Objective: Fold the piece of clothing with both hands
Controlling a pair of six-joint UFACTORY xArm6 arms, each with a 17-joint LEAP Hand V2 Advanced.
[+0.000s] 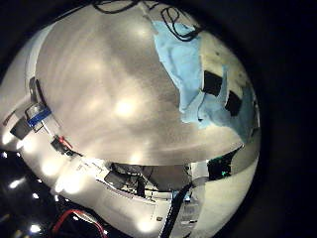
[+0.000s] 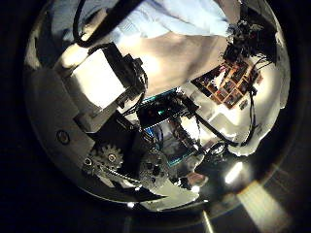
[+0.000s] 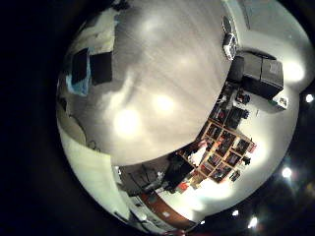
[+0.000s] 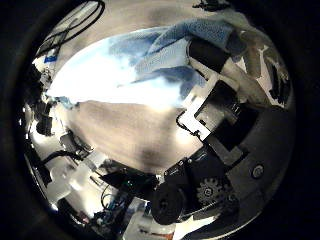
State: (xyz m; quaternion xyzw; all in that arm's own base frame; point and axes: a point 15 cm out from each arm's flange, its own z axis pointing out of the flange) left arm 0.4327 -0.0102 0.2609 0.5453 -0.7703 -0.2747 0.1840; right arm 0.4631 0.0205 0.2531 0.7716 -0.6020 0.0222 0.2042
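Observation:
The piece of clothing (image 4: 130, 65) is a soft, creased cloth lying partly on the table. In the right thumb side view it spreads wide and rises in a fold to my right hand's fingers (image 4: 207, 52), which curl on its edge. The right little finger side view shows only a corner of the cloth (image 3: 77, 71) beside a dark fingertip (image 3: 99, 67). My left hand's fingertips (image 1: 213, 84) sit on the bunched cloth (image 1: 183, 64), which comes up from the table (image 1: 109, 89) to them. The left thumb side view has the cloth (image 2: 170, 15) beyond the hand's own thumb (image 2: 107, 78).
A broad stretch of bare tabletop (image 3: 157, 88) lies under both palms, with its edges in view. Shelves with small items (image 3: 221, 147) and a dark box (image 3: 258, 71) stand in the room past the table. Small devices (image 1: 38, 114) sit beside the table's edge.

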